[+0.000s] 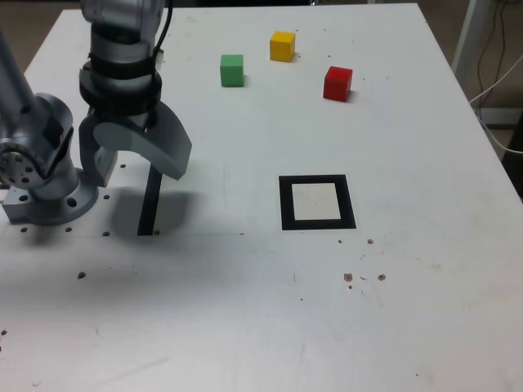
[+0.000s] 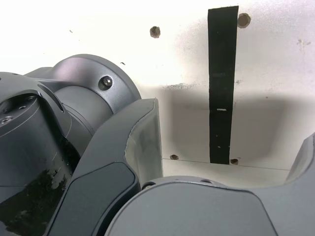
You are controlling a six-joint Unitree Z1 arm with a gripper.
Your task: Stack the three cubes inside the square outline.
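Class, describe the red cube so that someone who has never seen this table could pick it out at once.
Start at the black square outline on the white table. Three cubes sit beyond it; the red cube is nearest the exterior view's right, apart from the yellow cube and green cube.

The exterior view looks down at a slant from above the near edge of the table (image 1: 409, 327), taking in nearly all of its top: the arm (image 1: 49, 155) at the exterior view's left, the square outline (image 1: 317, 202) near the middle, the cubes (image 1: 282, 46) at the far side. The wrist view sits on the arm, close over the table, looking down past the gripper (image 2: 221, 162) onto the black strip (image 2: 221, 83). Both views share that strip (image 1: 150, 204) and the bare top around it
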